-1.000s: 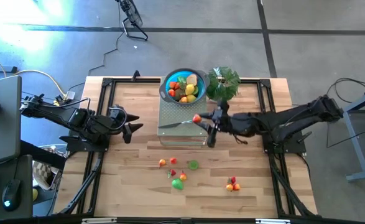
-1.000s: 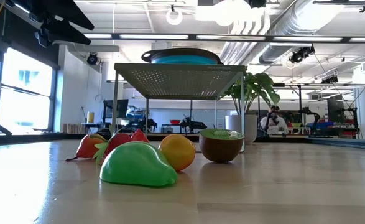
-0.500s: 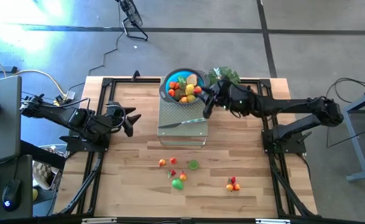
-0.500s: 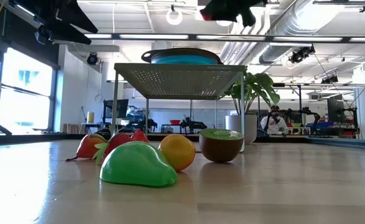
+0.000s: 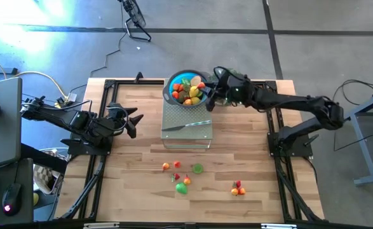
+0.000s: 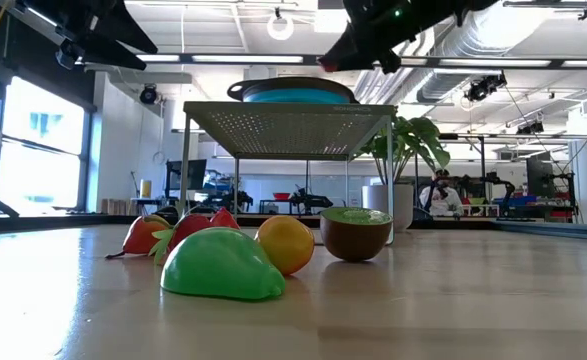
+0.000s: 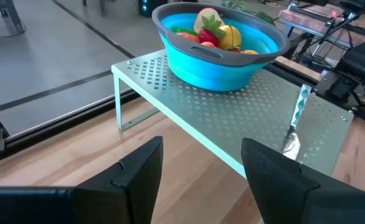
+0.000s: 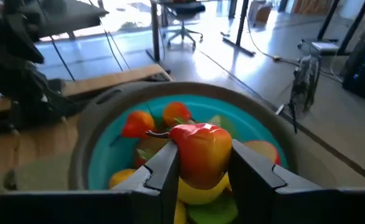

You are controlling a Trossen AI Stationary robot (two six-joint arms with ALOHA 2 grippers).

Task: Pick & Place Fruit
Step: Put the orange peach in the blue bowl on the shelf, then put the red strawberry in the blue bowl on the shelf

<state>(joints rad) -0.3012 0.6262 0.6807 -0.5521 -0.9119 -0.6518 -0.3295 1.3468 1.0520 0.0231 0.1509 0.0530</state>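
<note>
Right wrist view: one red toy fruit, apple-like with a dark stem, was clamped between the fingers of the right gripper, directly above the blue bowl. Below the claw, the bowl held further fruit: red, orange, yellow and green pieces. Bowl stood on a perforated metal rack, a silver knife lying on the same rack. Loose fruit lay on the wooden table, well apart from the right claw, toward the front edge. Left gripper hovered beside the rack, fingers apart and holding nothing. Leafy plant stood behind the rack.
</note>
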